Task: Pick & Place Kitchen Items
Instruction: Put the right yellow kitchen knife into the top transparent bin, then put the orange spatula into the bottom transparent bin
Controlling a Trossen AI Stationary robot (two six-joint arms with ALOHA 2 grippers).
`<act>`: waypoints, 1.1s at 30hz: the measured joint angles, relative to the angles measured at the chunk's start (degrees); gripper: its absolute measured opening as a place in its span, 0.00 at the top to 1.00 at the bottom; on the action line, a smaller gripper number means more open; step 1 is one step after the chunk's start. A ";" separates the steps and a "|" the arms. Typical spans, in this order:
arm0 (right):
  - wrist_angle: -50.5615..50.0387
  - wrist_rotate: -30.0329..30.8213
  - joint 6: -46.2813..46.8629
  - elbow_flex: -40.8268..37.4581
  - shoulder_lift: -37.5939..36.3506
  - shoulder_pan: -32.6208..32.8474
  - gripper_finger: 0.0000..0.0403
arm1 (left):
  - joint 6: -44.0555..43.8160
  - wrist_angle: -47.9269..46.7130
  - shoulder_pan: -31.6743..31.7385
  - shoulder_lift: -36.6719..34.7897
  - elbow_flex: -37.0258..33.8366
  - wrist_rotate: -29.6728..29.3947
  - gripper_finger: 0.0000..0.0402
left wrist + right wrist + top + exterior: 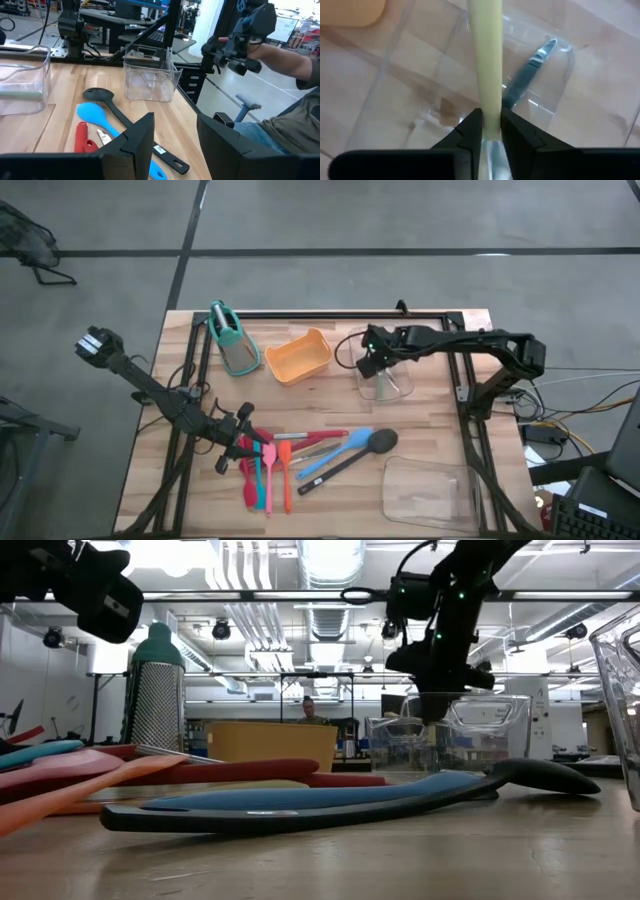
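Several slim utensils [290, 455], red, pink, orange and blue, lie flat on the table at the front, with a black ladle [370, 445] beside a blue spatula [345, 443]. My left gripper [240, 432] hovers open at the left end of this pile; its wrist view [175, 137] looks across the ladle [100, 95]. My right gripper [372, 362] is over a clear tray [385, 385] at the middle right, shut on a slim pale yellow piece [486, 60]. A dark utensil with a grey tip [527, 75] lies inside that tray. My right gripper pinches one end of the pale yellow piece [490, 107] between its two fingers. The piece runs straight on from the fingertips, over the inside of the clear tray. Whether its far end touches the tray cannot be told.
An orange tub [298, 357] and a teal-handled grey grater [232, 340] stand at the back left. A second clear tray [430, 490] sits at the front right. A person [280, 115] sits beyond the table's front side.
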 joint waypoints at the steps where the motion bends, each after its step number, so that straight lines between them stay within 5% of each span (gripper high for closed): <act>1: 0.02 0.02 0.00 -0.31 0.00 -0.11 0.80 | -0.07 0.00 0.00 0.00 0.00 0.00 0.61; 17: -2.55 -1.27 -6.16 3.26 -3.10 5.19 0.57 | -1.13 1.32 0.00 0.00 2.33 -1.31 0.61; 22: -1.52 -1.00 -6.12 2.61 -7.89 12.46 0.54 | 2.26 -13.06 -0.13 1.82 7.33 -2.03 0.61; 33: -1.27 8.94 1.48 -0.12 -16.35 32.24 0.57 | 7.53 -38.62 -0.81 27.70 28.39 -0.73 0.61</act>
